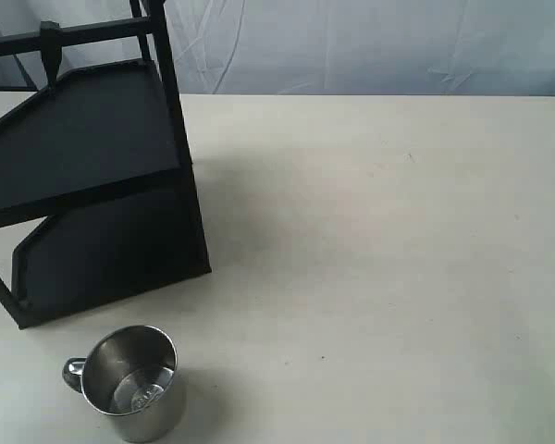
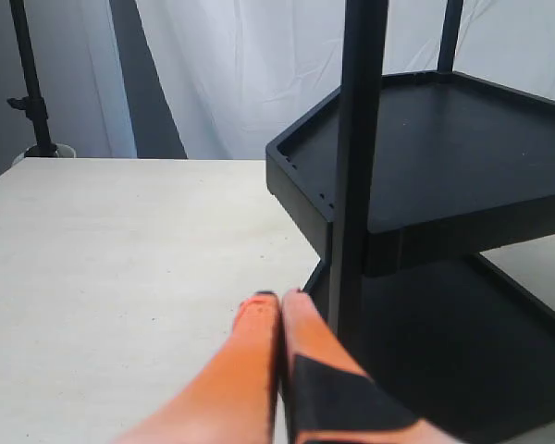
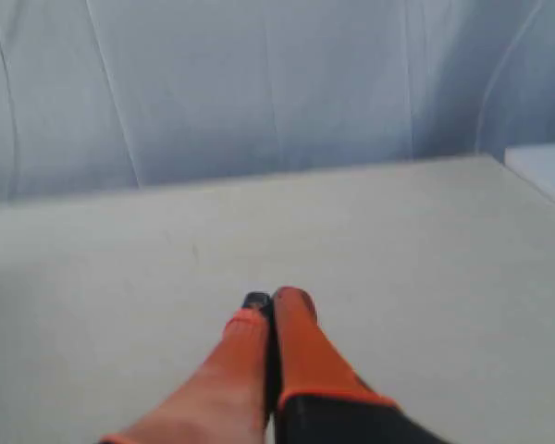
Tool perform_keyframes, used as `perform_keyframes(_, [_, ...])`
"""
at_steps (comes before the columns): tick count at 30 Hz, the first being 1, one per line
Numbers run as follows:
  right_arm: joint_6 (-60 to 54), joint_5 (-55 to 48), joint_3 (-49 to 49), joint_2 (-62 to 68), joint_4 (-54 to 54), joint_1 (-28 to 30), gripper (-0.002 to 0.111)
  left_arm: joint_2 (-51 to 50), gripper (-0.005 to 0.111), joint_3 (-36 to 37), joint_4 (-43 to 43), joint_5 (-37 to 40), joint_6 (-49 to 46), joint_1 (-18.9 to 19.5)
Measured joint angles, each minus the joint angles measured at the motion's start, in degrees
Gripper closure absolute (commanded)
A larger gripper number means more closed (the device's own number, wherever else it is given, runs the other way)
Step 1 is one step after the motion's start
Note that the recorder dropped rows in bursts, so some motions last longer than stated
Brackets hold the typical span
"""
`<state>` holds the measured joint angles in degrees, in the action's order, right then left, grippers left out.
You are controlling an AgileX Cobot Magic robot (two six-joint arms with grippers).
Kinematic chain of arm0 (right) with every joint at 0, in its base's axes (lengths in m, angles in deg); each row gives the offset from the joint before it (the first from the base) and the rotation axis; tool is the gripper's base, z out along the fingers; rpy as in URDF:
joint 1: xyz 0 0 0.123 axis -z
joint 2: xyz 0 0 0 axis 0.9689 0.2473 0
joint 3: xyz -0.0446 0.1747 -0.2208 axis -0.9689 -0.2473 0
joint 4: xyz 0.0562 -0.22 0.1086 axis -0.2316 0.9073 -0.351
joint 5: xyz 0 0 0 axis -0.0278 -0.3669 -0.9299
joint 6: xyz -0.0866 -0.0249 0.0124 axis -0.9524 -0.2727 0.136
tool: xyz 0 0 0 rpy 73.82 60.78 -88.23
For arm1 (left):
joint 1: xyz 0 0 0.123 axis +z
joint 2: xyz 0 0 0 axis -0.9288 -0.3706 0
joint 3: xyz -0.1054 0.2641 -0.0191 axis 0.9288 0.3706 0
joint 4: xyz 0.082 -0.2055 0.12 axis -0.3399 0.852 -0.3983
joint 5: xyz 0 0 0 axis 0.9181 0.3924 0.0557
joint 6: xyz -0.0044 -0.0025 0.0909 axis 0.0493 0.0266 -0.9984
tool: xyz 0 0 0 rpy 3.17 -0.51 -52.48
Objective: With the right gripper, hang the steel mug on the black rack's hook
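right gripper (image 3: 270, 303): my jaws are clenched on nothing | steel mug (image 1: 131, 381): upright on the table (image 1: 379, 259), before the black rack (image 1: 83, 185); hook (image 1: 49, 51) is small | risk: polished wall slips; thin handle misses the peg

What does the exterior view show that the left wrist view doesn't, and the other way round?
Only the exterior view shows the small shiny steel mug standing upright on the table, and the short black pointed hook under the rack's top crossbar. Only the left wrist view shows the left gripper, its orange fingers pressed together, close beside a rack post. Both show the large matte black two-tier rack and the pale table.
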<state>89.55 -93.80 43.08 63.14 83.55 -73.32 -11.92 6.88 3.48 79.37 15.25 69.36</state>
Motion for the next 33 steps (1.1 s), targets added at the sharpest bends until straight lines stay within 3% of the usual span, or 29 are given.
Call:
perform_keyframes(5, [10.91, 22.63, 0.0, -0.09, -18.91, 0.0, 0.108, 0.0, 0.105, 0.0, 0.0, 0.0, 0.0, 0.0])
perform_keyframes(9, [23.37, 29.3, 0.0, -0.09, -28.05, 0.0, 0.108, 0.0, 0.105, 0.0, 0.0, 0.0, 0.0, 0.0])
perform_keyframes(13, [33.06, 20.64, 3.26, -0.09, -24.73, 0.0, 0.109, 0.0, 0.105, 0.0, 0.0, 0.0, 0.0, 0.0])
perform_keyframes(18, [34.05, 2.47, 16.13, 3.65, -7.45, -0.11, 0.109, 0.0, 0.105, 0.0, 0.0, 0.0, 0.0, 0.0])
perform_keyframes(22, [19.78, -17.25, 29.39, 14.97, -1.34, -1.6, 0.109, 0.0, 0.105, 0.0, 0.0, 0.0, 0.0, 0.0])
perform_keyframes(26, [1.37, -32.16, 39.7, 30.84, -4.56, -2.73, 0.109, 0.0, 0.105, 0.0, 0.0, 0.0, 0.0, 0.0])
perform_keyframes(30, [-8.98, -39.85, 43.4, 47.01, -13.1, -5.92, 0.109, 0.0, 0.105, 0.0, 0.0, 0.0, 0.0, 0.0])
perform_keyframes(33, [-11.94, -41.2, 43.4, 56.94, -16.6, -12.05, 0.109, 0.0, 0.105, 0.0, 0.0, 0.0, 0.0, 0.0])
